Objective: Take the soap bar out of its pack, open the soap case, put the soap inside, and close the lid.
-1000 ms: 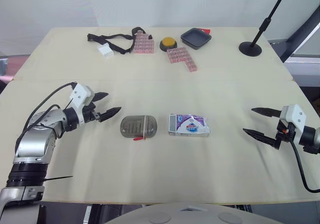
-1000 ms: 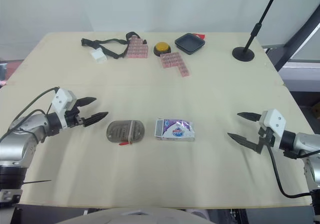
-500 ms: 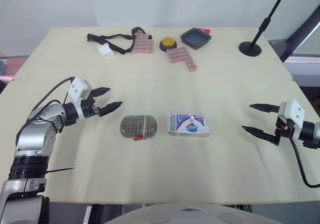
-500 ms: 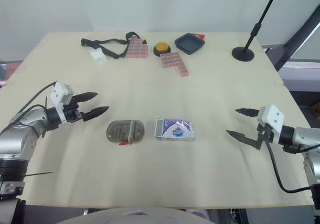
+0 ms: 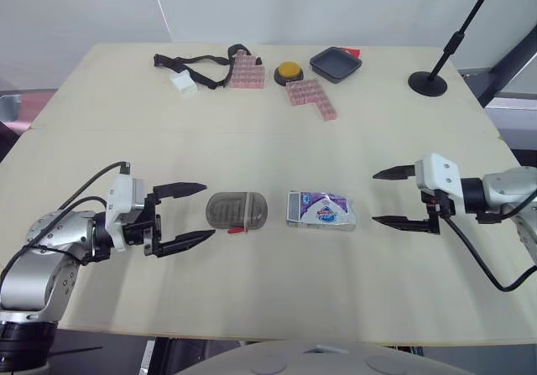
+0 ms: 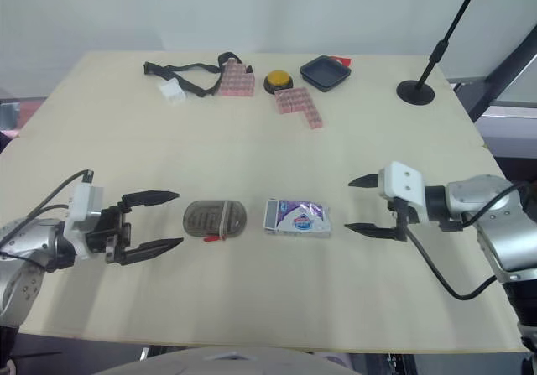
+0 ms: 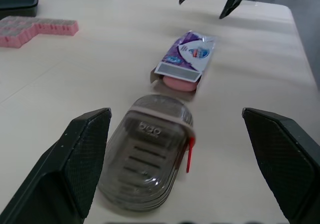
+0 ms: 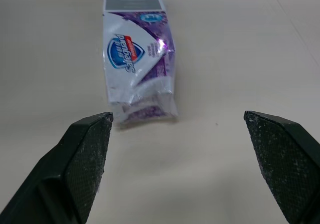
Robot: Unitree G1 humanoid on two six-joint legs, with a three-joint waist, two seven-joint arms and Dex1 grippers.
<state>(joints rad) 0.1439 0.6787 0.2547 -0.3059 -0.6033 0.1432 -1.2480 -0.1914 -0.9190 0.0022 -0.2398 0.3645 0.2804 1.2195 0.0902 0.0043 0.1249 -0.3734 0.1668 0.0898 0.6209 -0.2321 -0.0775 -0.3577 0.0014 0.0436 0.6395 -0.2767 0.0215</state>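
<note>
Left gripper [image 6: 179,218] jaws spread wide, holding nothing, tips just beside the left end of the soap case [image 5: 237,210], not touching. Right gripper [image 5: 373,197] jaws also spread wide, holding nothing, near the right end of the soap pack [image 5: 319,210], apart from it. Case lies flat on the table [image 5: 252,140], lid shut, red tab at its near edge. Pack lies just right of the case with a small gap, open end toward the case. Pink soap bar [image 7: 179,84] sits inside that end. At the table's far edge: black strap [image 5: 197,60], pink blocks [image 5: 311,96], yellow button [image 5: 289,71], black tray [image 5: 335,63], stand base [image 5: 429,82].
</note>
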